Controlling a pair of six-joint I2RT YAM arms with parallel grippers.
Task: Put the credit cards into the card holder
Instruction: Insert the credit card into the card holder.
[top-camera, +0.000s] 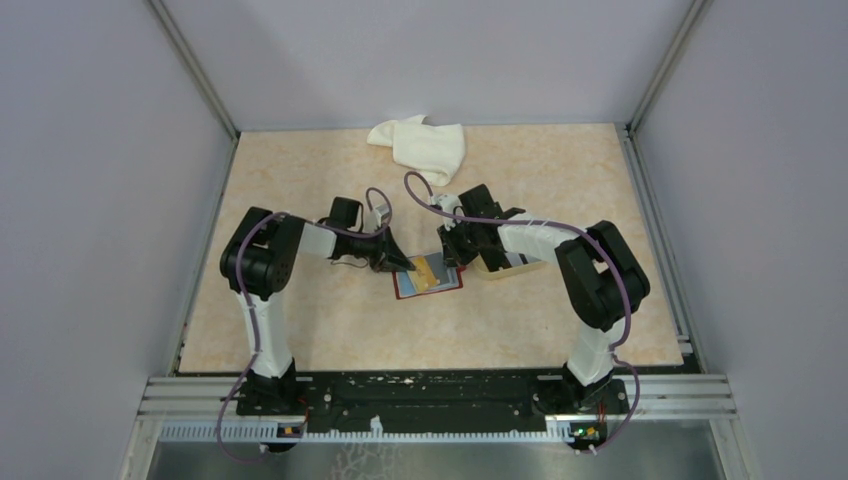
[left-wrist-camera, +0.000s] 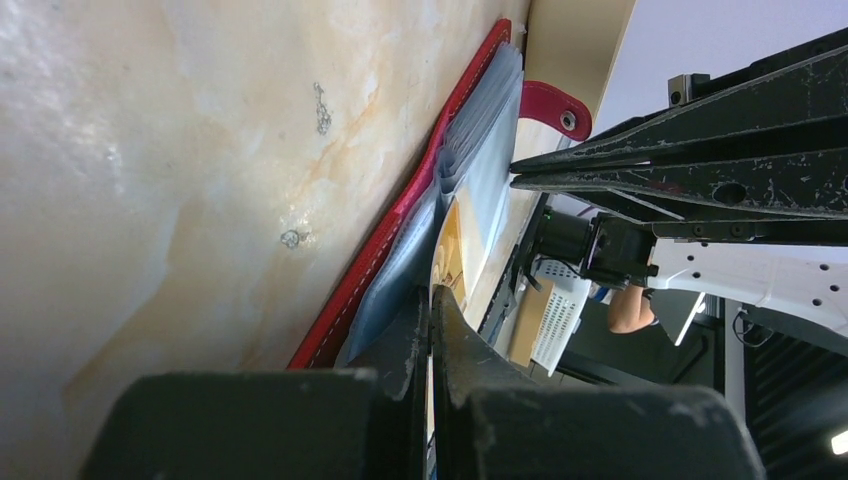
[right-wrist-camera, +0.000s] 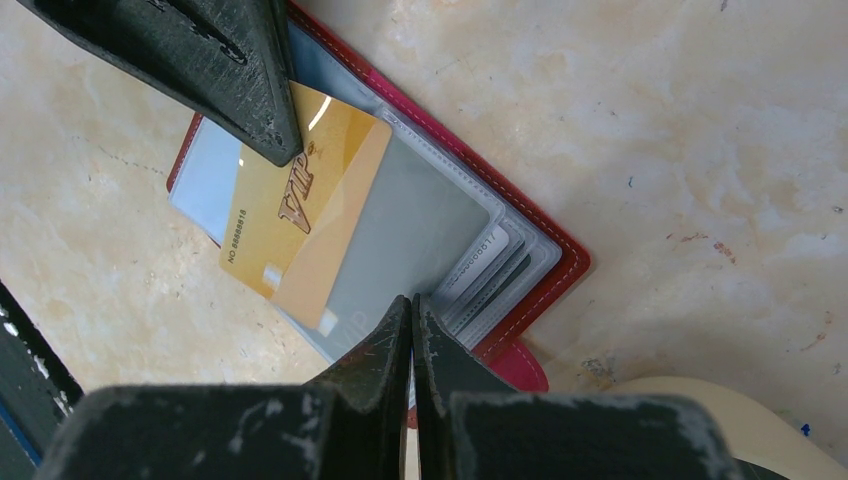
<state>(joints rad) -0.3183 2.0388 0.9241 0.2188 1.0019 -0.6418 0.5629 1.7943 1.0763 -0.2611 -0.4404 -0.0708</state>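
Grey walls (top-camera: 100, 150), beige marbled tabletop (top-camera: 300, 330)

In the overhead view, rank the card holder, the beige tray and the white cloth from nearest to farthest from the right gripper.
1. card holder: right at the right gripper's fingers, slightly to its left.
2. beige tray: just to the right, partly hidden.
3. white cloth: far off at the back.

Top view: we look down from above and behind the arm bases (top-camera: 270, 385), taking in the whole table (top-camera: 330, 330). Wrist views: we sit close, the left grazing the surface, the right looking steeply down. All three share the card holder (top-camera: 448, 283) and gold card (right-wrist-camera: 300, 230).
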